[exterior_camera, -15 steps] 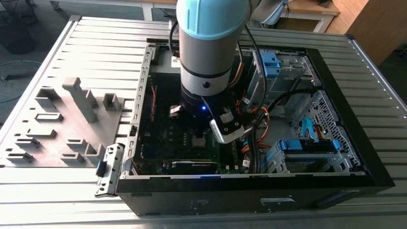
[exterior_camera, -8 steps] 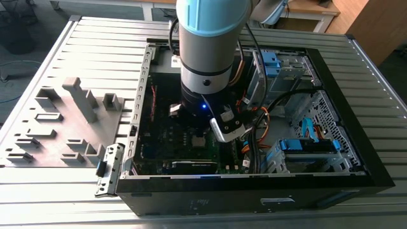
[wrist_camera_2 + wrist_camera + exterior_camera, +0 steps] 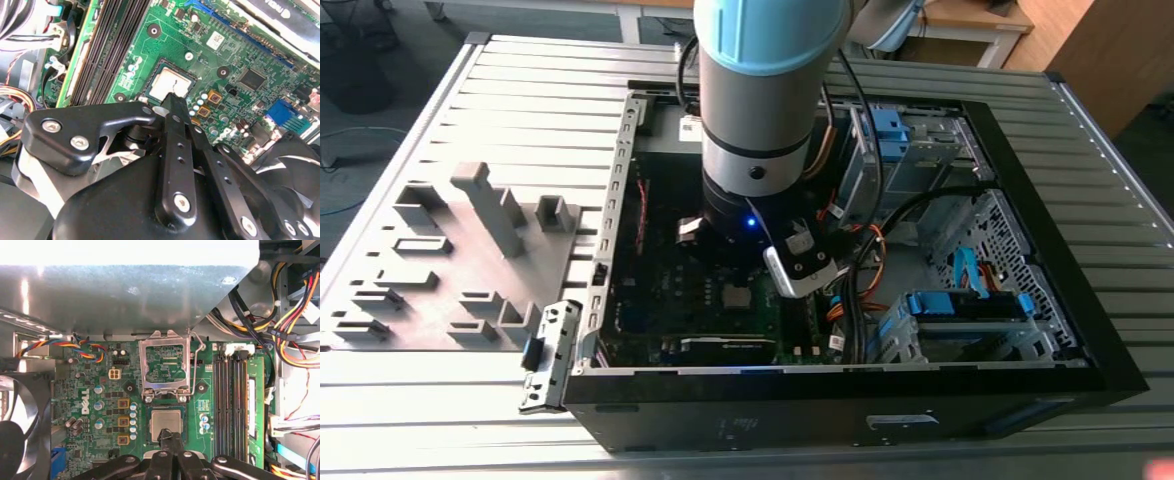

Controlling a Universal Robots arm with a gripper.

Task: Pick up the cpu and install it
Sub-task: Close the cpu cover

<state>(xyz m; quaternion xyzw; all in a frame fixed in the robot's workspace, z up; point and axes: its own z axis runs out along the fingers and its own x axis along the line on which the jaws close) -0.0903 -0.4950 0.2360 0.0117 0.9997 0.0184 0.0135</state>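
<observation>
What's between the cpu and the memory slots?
First wrist view: a few small round capacitors on green board, between cpu and memory slots.

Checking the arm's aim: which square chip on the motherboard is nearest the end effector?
The cpu, the silver-topped one, right at the end effector's tip; the black chip lies farther off.

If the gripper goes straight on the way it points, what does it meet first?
Most likely the cpu lying in its place on the motherboard; the gripper points at its edge. How far apart they are is unclear.
</observation>
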